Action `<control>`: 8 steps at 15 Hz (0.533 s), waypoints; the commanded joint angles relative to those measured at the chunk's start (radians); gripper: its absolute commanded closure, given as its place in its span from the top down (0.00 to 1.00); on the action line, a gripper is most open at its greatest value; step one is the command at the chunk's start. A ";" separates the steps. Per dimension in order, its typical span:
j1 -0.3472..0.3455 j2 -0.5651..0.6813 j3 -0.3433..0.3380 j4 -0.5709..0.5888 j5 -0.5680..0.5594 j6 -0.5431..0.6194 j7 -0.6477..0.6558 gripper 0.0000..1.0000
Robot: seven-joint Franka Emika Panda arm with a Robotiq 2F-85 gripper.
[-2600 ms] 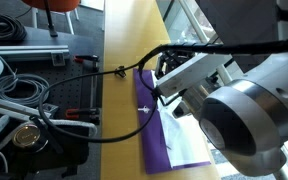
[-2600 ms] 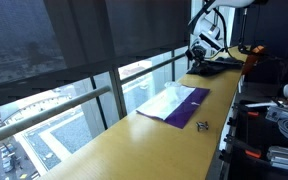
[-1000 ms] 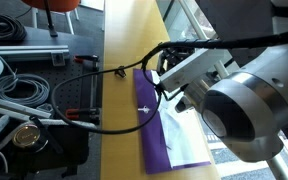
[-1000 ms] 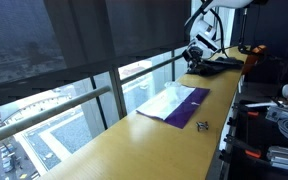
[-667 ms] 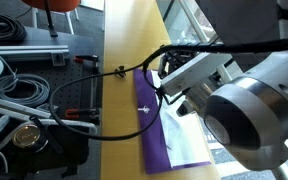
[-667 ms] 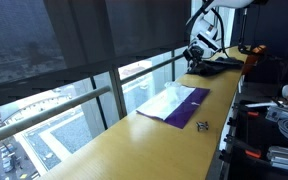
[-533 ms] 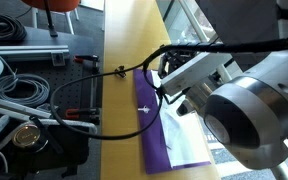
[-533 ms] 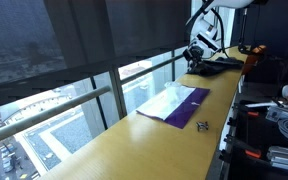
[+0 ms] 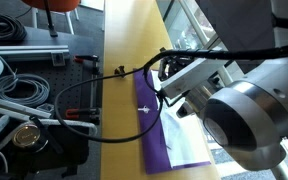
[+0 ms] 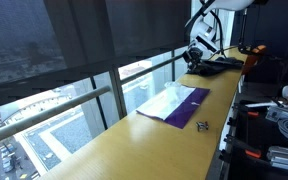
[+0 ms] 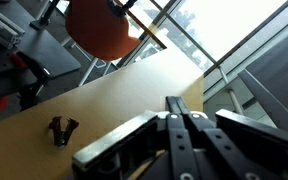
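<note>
My gripper (image 11: pixel 178 100) is shut, its two black fingers pressed together with nothing between them. It hangs above the light wooden counter (image 11: pixel 104 100), pointing along it. A small black clip (image 11: pixel 60 130) lies on the wood to the left of the fingers, apart from them. In both exterior views the clip (image 9: pixel 119 71) (image 10: pixel 202 125) sits just beyond a purple mat (image 9: pixel 154 140) that carries a white sheet (image 10: pixel 169 100). The gripper (image 10: pixel 192 57) is over the counter, close to the mat.
Windows with a railing (image 10: pixel 74 110) run along one side of the counter. On the other side are coiled black cables (image 9: pixel 24 90), metal frames and an orange chair (image 11: pixel 99 28). The arm's large joint (image 9: pixel 244 120) and a black cable (image 9: pixel 94 95) fill the foreground.
The arm and its cable have shifted slightly in the close exterior view. The gripper stays shut; the clip and mat have not moved.
</note>
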 commanded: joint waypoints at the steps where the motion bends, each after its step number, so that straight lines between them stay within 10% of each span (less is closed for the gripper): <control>1: -0.016 0.027 0.004 0.049 -0.005 -0.008 0.005 0.00; 8: 0.005 0.011 0.012 0.021 -0.007 0.009 -0.001 0.00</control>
